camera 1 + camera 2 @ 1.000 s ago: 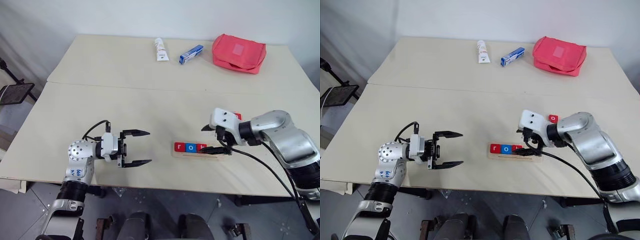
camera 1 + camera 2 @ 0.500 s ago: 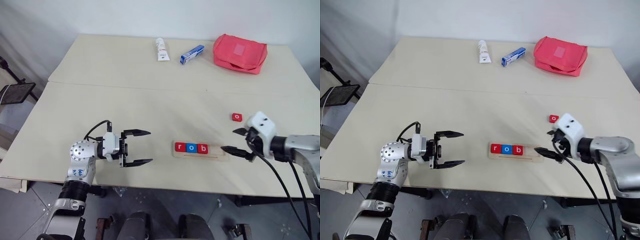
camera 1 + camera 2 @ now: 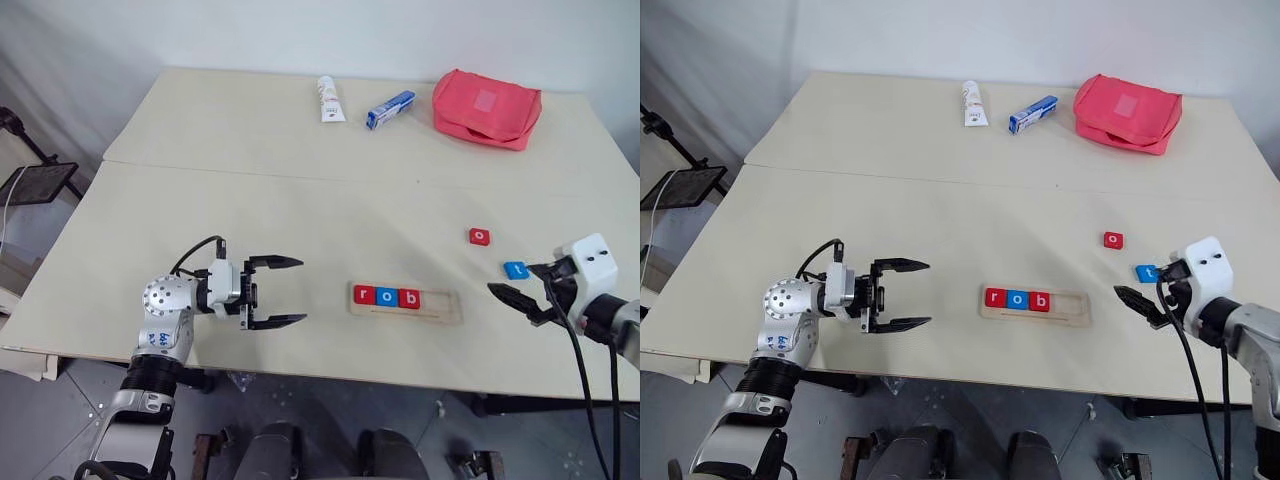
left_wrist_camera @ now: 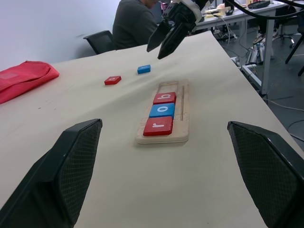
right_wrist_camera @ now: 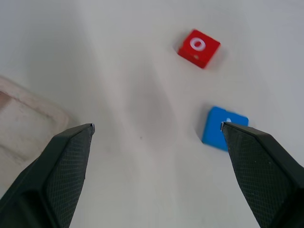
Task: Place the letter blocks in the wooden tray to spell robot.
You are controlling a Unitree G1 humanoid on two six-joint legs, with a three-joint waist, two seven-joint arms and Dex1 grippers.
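Red o tile and blue t tile lie loose on the surface, right of the wooden tray holding r, o, b. We judge them light, rigid, thin: pinch opposite edges. Right gripper nearby, left gripper idle, both with fingers spread, empty.

— How many letter blocks are there?
— Five. Three sit in the wooden tray: a red r, a blue o and a red b. Two lie loose on the table: a red o and a blue block.
— So three red, two blue?
— Yes.
— And the rest?
— One tray, one white tube, one blue-and-white box, one red pouch. One person sits in the background of the left wrist view.
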